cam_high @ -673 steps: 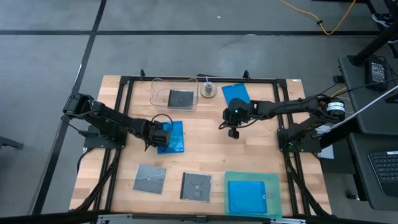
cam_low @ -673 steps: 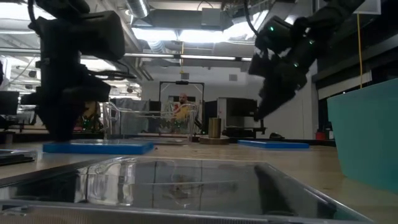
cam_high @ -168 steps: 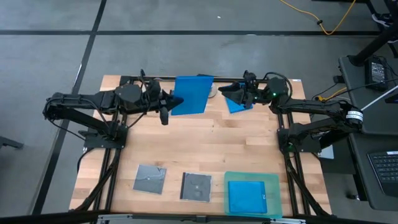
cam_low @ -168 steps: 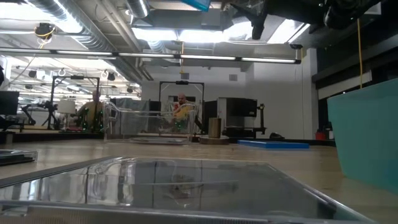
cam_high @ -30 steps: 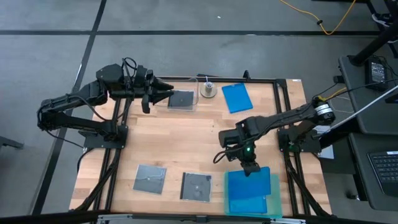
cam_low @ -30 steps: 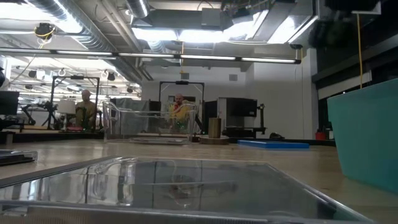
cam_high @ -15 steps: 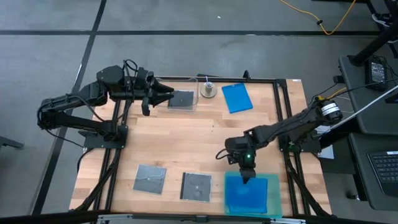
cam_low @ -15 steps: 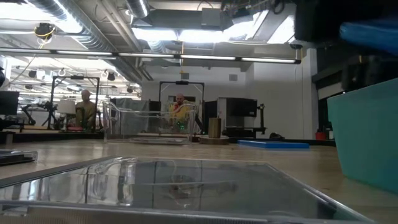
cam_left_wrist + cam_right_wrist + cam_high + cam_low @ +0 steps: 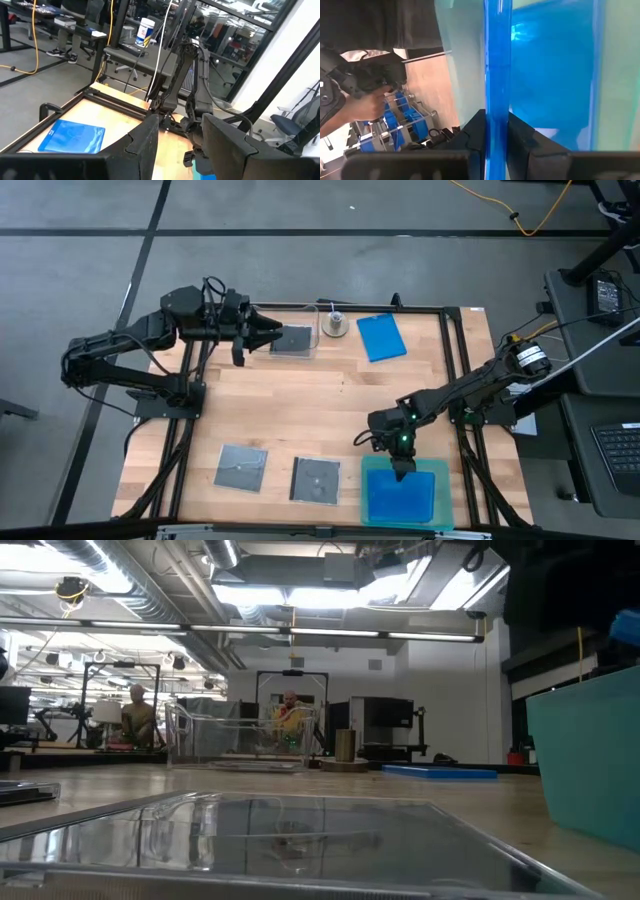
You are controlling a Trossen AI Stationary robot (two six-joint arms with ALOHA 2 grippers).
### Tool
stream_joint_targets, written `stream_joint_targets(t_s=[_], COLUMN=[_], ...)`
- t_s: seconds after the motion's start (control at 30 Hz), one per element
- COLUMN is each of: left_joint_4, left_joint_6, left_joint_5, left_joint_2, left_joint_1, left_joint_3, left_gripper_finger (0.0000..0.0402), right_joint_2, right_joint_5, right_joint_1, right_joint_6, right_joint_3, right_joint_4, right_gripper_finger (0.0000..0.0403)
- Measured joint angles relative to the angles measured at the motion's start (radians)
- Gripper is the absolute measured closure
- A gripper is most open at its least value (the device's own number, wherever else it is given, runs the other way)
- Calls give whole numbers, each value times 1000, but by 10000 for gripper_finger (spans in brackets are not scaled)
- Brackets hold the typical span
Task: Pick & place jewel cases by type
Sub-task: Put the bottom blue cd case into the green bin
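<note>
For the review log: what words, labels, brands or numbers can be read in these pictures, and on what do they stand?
None can be read.
The white canister in the left wrist view has a blue label, too blurred to read.
The grey-black jewel cases carry disc artwork, too small to read.

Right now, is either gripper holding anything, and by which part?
The right gripper pinches a bright blue rectangular plastic jewel case by its thin edge, over the teal-green tray. The left gripper holds nothing.

high: overhead | low: table-level (both share teal tray (image 9: pixel 438 471)) | wrists: close
</note>
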Motion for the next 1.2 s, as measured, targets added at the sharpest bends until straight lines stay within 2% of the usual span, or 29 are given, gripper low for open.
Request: stream_joint_targets(t_s=[0.2, 0.4, 0.7, 0.93, 1.07, 1.2], left_joint_4=[2, 2, 3, 1, 3, 2], left_joint_6=[0, 0, 26, 37, 46, 57], left_joint_5=[-1, -9, -20, -29, -40, -41], left_joint_2=[0, 0, 2, 7, 7, 7], left_joint_1=[0, 0, 0, 0, 0, 0], left_joint_3=[0, 0, 0, 0, 0, 0], left_gripper_finger=[256, 256, 256, 256, 256, 256], right_joint_2=[0, 0, 0, 0, 0, 0], right_joint_5=[14, 55, 55, 63, 112, 180], right_joint_1=[0, 0, 11, 46, 67, 77], right_joint_6=[-3, -5, 51, 101, 72, 2], right_joint_3=[-6, -6, -6, 32, 97, 181], right_joint_4=[6, 6, 6, -16, -138, -368], right_gripper_finger=[350, 315, 256, 243, 246, 247])
